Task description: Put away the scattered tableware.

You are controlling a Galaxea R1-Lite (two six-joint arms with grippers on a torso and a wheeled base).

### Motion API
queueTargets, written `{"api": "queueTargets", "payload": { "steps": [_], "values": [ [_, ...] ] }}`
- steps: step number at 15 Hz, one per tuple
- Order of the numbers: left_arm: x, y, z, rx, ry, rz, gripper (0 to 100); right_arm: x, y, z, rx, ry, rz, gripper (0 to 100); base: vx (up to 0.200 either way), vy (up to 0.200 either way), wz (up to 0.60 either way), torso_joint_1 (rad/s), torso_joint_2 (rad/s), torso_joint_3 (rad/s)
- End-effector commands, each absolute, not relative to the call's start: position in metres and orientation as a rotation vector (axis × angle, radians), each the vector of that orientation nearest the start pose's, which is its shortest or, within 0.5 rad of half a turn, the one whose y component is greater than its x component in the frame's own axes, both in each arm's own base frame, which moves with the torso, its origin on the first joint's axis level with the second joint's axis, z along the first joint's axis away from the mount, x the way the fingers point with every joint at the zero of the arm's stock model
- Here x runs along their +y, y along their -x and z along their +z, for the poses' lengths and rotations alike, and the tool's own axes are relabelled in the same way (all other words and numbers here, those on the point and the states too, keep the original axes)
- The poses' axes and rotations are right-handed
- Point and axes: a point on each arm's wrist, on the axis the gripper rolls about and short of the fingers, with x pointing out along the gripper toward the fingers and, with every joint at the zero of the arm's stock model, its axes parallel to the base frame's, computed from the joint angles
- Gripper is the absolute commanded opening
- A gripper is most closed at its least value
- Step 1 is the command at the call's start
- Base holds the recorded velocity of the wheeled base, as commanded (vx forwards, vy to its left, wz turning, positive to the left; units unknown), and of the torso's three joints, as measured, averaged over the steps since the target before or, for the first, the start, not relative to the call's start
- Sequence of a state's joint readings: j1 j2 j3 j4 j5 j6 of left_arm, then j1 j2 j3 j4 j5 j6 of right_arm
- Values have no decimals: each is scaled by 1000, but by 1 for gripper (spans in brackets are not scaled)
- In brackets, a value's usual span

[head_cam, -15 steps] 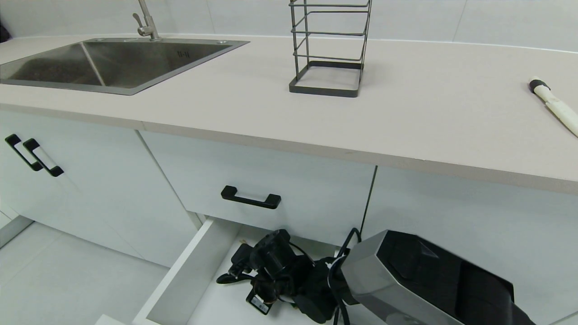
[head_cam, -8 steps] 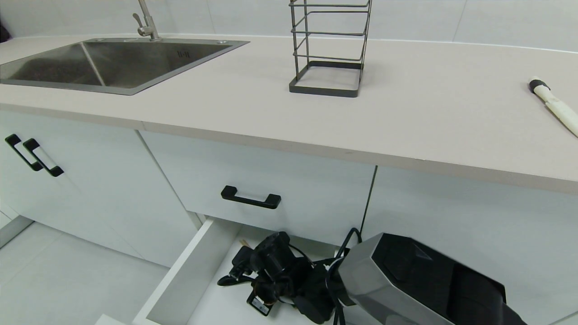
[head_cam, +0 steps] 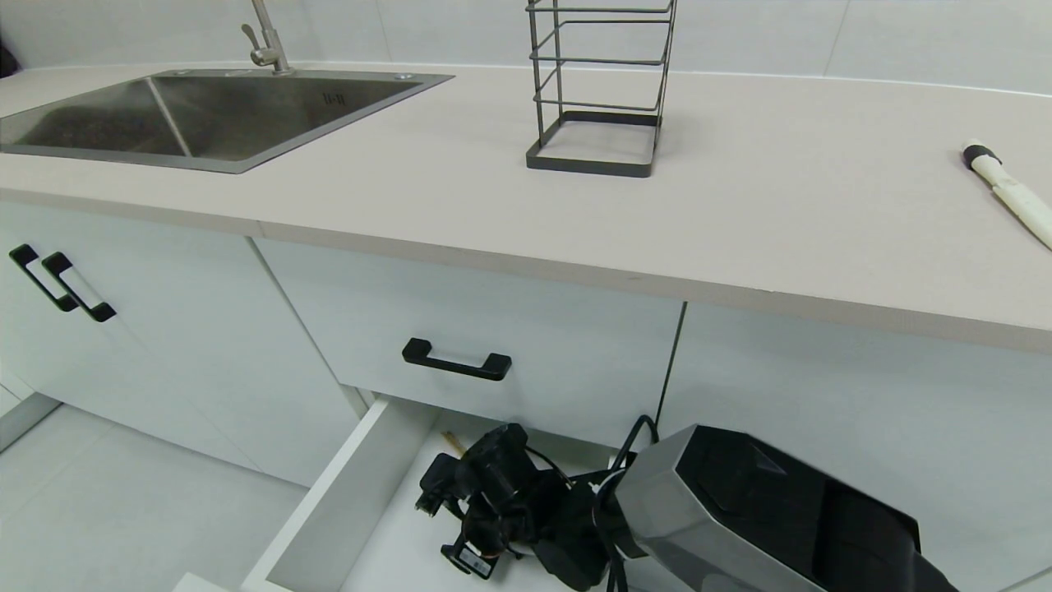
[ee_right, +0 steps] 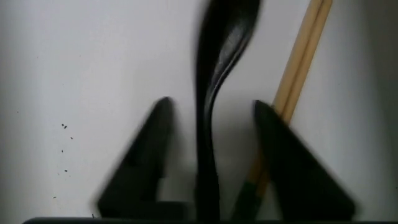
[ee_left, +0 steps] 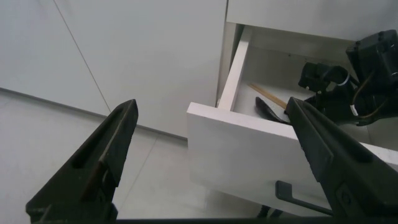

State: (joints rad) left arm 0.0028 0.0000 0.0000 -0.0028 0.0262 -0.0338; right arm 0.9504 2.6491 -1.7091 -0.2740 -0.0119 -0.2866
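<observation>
Right wrist view: a glossy black spoon [ee_right: 214,93] lies on the white floor of the open drawer [ee_left: 230,134], between the spread fingers of the right hand [ee_right: 211,104]. Its long axis runs along the fingers, with the bowl pointing away from the wrist. Wooden chopsticks [ee_right: 301,62] lie just beside it. The left hand [ee_left: 211,107] hangs spread outside the drawer.

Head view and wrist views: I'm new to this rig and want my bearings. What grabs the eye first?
The right gripper is down in the open drawer below the counter, its jaws apart around a black spoon, with chopsticks alongside. On the counter, a wire rack stands right of the sink.
</observation>
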Motion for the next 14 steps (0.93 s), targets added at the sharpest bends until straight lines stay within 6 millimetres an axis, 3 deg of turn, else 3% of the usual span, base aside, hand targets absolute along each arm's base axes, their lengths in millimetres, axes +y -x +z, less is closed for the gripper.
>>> {"api": "queueTargets", "payload": {
  "steps": [1, 6, 10, 14],
  "values": [
    [1, 23, 76, -4, 34, 29, 100, 419, -291, 1, 438, 561, 1003, 100, 0, 0, 0, 0, 0, 0],
    [1, 23, 76, -4, 34, 29, 100, 426, -253, 81, 297, 516, 1066, 100, 0, 0, 0, 0, 0, 0],
    [1, 23, 76, -4, 34, 31, 100, 391, -219, 129, 266, 498, 1088, 100, 0, 0, 0, 0, 0, 0],
    [1, 23, 76, -4, 35, 29, 100, 367, -199, 146, 206, 469, 1097, 100, 0, 0, 0, 0, 0, 0]
  ]
}}
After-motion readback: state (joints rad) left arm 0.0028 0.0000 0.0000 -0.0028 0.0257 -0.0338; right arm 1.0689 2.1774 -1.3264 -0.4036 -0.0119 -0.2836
